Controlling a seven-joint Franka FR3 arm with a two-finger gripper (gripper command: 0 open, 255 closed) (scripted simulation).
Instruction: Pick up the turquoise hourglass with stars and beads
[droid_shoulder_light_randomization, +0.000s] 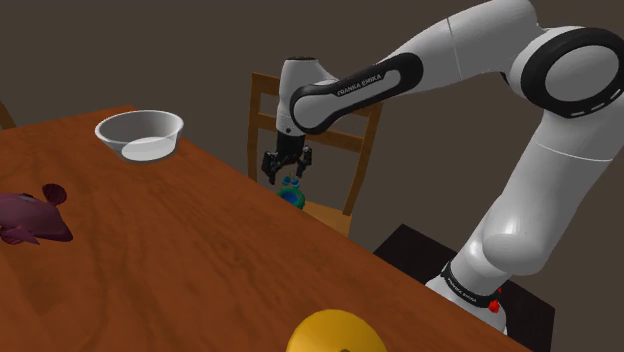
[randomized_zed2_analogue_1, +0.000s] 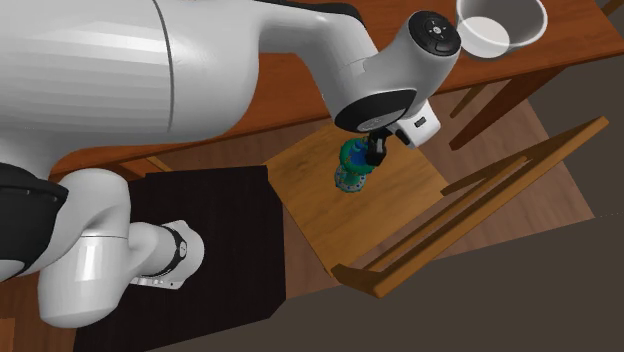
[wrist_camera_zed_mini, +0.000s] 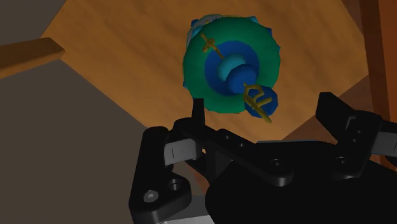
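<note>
The turquoise hourglass (randomized_zed2_analogue_1: 350, 170) is on the wooden chair seat (randomized_zed2_analogue_1: 400, 205), perhaps a bit tilted. Over that seat hang the black jaws, spread apart and gripping nothing.

Wooden table (droid_shoulder_light_randomization: 180, 230), chair (randomized_zed2_analogue_1: 400, 200) (dark walls (droid_shoulder_light_randomization: 200, 50))

Pretty chunky glossy white arm (droid_shoulder_light_randomization: 525, 190) with dark joint rings, FRANKA EMIKA lettering on a black strip, and an all-black pincer (droid_shoulder_light_randomization: 287, 173).
</note>
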